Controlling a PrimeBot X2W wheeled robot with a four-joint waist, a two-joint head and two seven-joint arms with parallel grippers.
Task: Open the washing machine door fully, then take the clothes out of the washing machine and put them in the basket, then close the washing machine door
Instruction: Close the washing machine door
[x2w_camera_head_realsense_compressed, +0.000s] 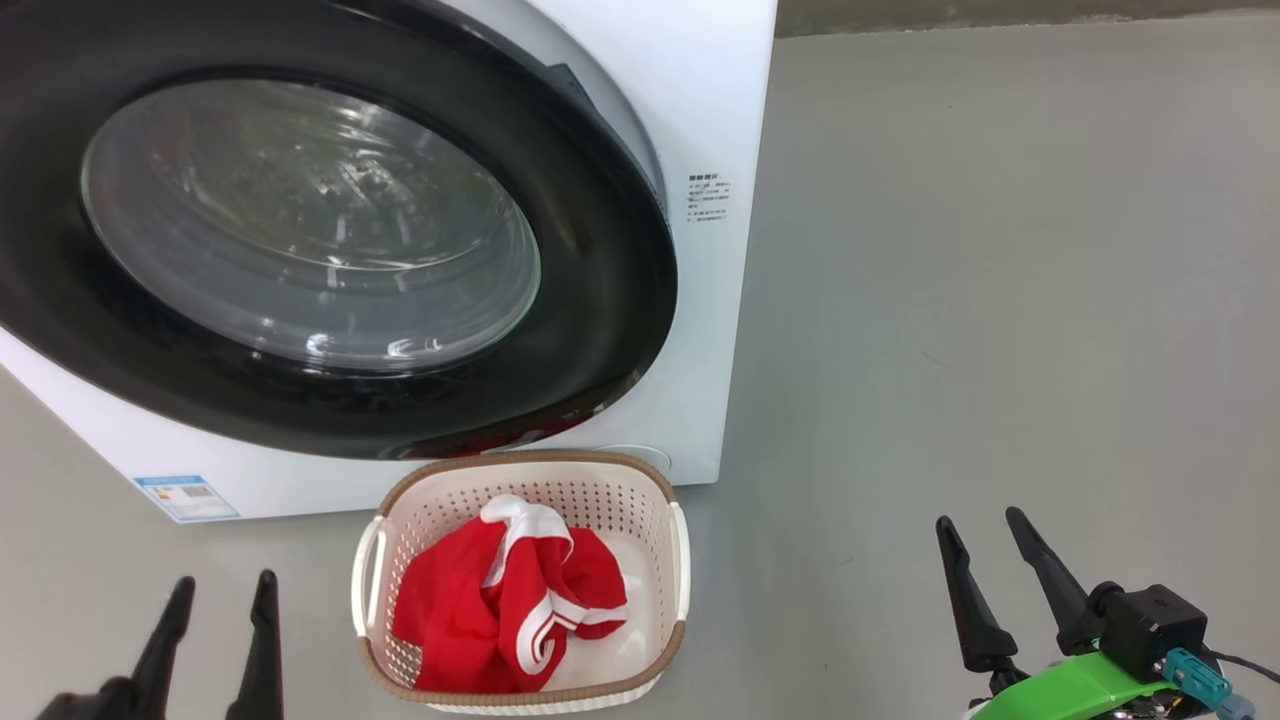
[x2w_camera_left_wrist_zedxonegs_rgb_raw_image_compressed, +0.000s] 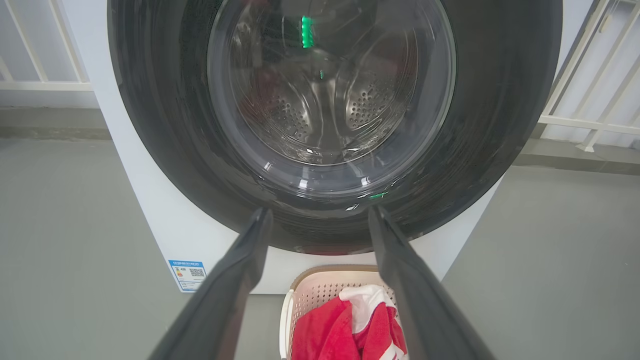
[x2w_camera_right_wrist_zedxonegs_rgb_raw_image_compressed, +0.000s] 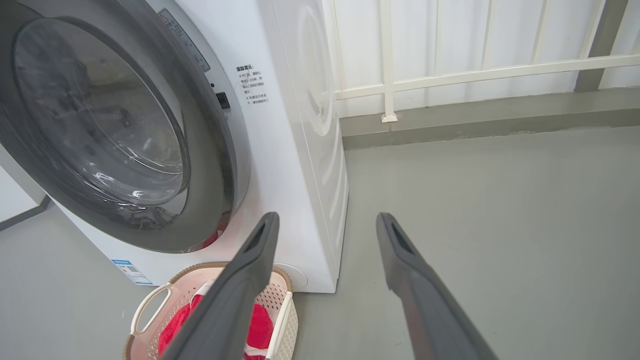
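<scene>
The washing machine (x2w_camera_head_realsense_compressed: 700, 120) is a white box. Its round black-rimmed door (x2w_camera_head_realsense_compressed: 600, 300) lies almost flat against the front, with a narrow gap along its right edge. The steel drum shows through the glass in the left wrist view. The red clothes (x2w_camera_head_realsense_compressed: 490, 610) with white trim lie in the cream basket (x2w_camera_head_realsense_compressed: 520, 462) on the floor below the door. My left gripper (x2w_camera_head_realsense_compressed: 226, 580) is open and empty, left of the basket. My right gripper (x2w_camera_head_realsense_compressed: 978, 517) is open and empty, well to the right. My left gripper (x2w_camera_left_wrist_zedxonegs_rgb_raw_image_compressed: 320, 212) faces the door (x2w_camera_left_wrist_zedxonegs_rgb_raw_image_compressed: 500, 100) above the basket (x2w_camera_left_wrist_zedxonegs_rgb_raw_image_compressed: 320, 272).
Grey floor (x2w_camera_head_realsense_compressed: 1000, 300) stretches to the right of the machine. A white railing (x2w_camera_right_wrist_zedxonegs_rgb_raw_image_compressed: 450, 75) on a low kerb runs behind it. A blue label (x2w_camera_head_realsense_compressed: 187, 497) sits on the machine's lower left corner.
</scene>
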